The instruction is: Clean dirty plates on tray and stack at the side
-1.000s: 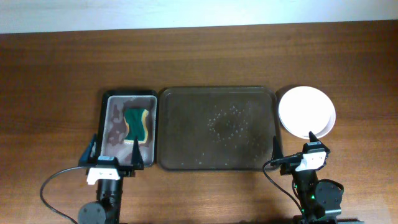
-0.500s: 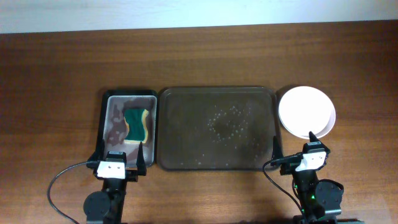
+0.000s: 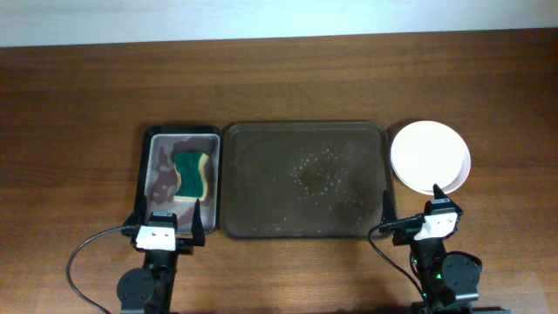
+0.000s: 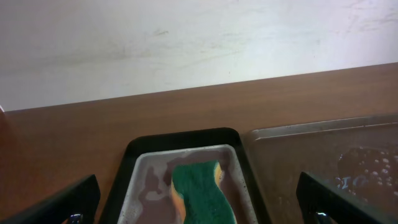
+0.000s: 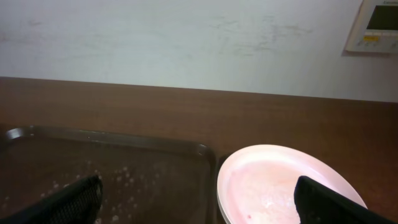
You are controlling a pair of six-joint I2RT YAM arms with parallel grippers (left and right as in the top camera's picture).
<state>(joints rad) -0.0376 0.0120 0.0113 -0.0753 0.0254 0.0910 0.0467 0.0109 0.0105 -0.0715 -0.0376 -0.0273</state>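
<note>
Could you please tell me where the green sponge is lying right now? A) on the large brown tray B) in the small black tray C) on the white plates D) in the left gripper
B: the green sponge lies inside the small black tray, left of the large brown tray.

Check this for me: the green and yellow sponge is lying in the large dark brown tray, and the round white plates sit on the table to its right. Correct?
Not quite. The overhead view shows the green and yellow sponge lying in the smaller black tray left of the large dark brown tray. The round white plates do sit on the table to its right.
</note>
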